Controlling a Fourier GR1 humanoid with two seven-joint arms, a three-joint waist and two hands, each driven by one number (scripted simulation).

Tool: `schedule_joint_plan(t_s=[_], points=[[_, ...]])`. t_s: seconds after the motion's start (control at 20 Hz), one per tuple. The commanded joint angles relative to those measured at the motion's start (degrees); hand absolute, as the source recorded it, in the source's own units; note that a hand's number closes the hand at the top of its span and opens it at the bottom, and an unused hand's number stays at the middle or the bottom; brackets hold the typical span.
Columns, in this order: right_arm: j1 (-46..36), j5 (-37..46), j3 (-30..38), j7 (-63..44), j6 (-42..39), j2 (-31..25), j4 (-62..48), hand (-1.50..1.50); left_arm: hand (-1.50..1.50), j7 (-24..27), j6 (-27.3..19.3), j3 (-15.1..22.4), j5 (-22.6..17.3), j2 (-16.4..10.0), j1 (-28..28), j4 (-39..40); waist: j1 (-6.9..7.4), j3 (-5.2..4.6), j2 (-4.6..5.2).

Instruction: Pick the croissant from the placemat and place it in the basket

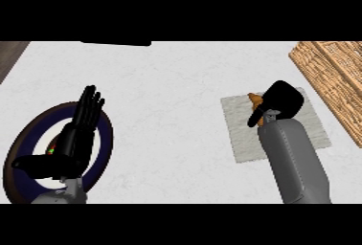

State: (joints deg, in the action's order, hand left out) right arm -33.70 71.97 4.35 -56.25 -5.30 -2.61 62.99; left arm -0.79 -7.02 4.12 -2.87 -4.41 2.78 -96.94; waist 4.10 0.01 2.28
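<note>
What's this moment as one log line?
right hand over croissant | croissant on placemat | basket beside placemat | left hand open above plate

We see only a brown tip of the croissant (253, 99) past the right hand (284, 98), which probably covers the rest, the basket (331, 72) runs off the right edge, and the left hand (74, 139) hides part of the plate (107, 138).
</note>
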Motion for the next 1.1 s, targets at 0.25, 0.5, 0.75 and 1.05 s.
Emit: schedule_joint_plan(t_s=[0.25,0.5,0.75,1.05], points=[[-15.80,3.47,11.16,-7.57,18.53,-4.07,-10.47,1.50,0.00,-0.04,0.62,1.81,0.71,0.61,2.33,0.39,3.51,0.23,0.97],[-23.83,8.78,11.60,-7.28,28.76,-4.80,-13.03,1.50,0.00,-1.62,0.84,2.68,0.83,0.80,2.48,0.55,4.07,0.09,0.55],[-32.92,13.50,13.10,-10.86,33.75,-3.73,-17.64,1.50,0.00,-0.23,0.55,2.41,1.37,0.91,1.43,2.51,3.00,-0.09,-0.16],[-38.40,16.78,17.76,-13.35,37.29,-5.11,-25.69,1.50,0.00,0.56,0.18,2.32,1.26,1.39,0.97,1.34,1.66,-0.08,-0.49]])
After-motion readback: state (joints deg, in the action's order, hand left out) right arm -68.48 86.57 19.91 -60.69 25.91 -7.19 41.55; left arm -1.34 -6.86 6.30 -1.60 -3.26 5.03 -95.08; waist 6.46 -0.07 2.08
